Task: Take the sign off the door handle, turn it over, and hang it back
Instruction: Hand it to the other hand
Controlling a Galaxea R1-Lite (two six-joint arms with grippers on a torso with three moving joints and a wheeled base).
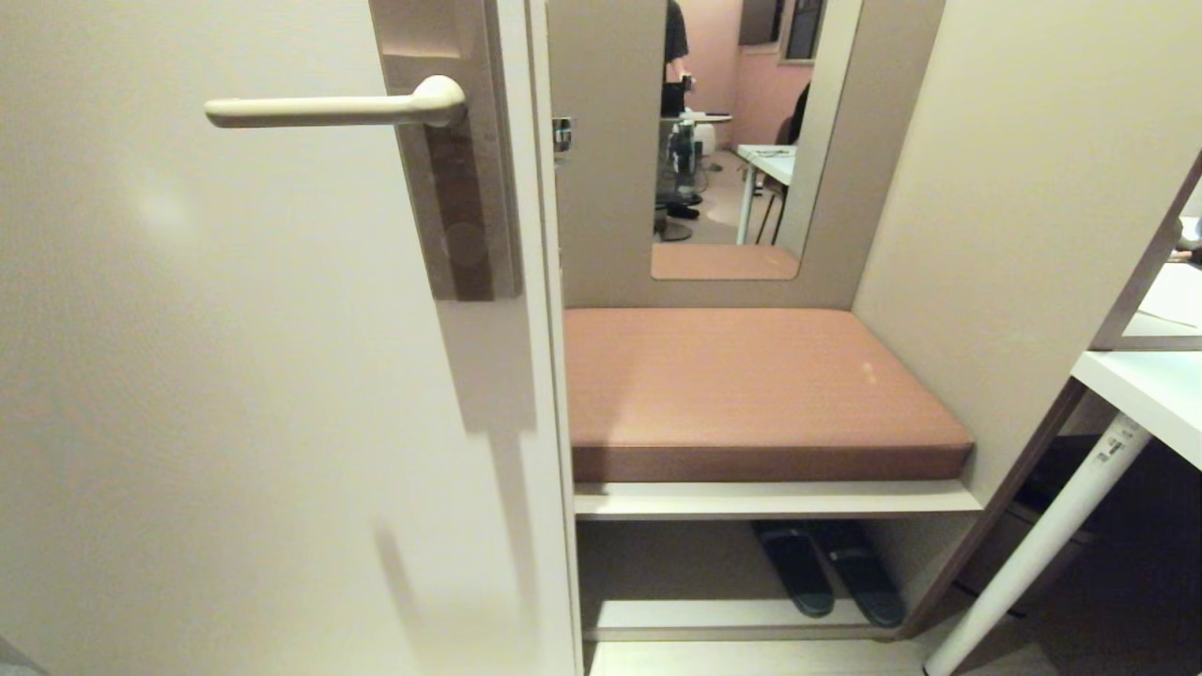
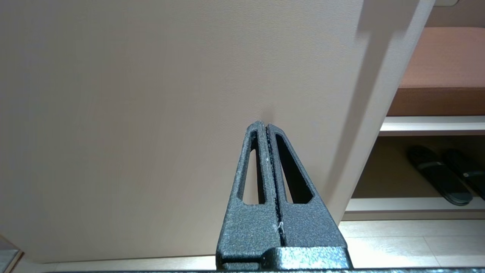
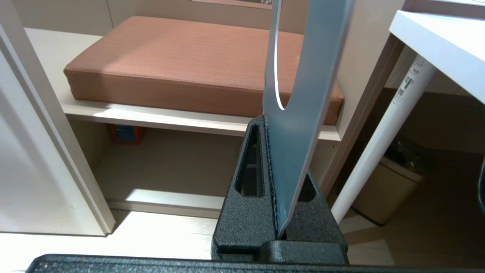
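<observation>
The sign (image 3: 303, 94) is off the handle (image 1: 338, 110) and is pinched edge-on between the closed jaws of the right gripper (image 3: 269, 125). It is seen only in the right wrist view, as a grey-blue card rising out of the jaws, its long axis running on from the fingers and away from the wrist. A curved cut, judged to be part of the hanging hole, shows in the card just past the fingertips, so the grip appears to sit close to that opening. Which face is turned which way cannot be told.

The handle is bare in the head view, a cream lever lying level on the door (image 1: 235, 394), its free end pointing left and its elbow at the plate (image 1: 460, 207) on the right. Neither arm is seen in the head view, so the card's offset from the lever cannot be read directly. The right wrist view looks at the cushion (image 3: 197, 64) and the shelf below it, right of the door edge, so the lever is judged to lie up and to the left of the held sign.

The left gripper (image 2: 265, 127) is pressed shut on nothing, pointing at the plain door face low down, and looks idle.
</observation>
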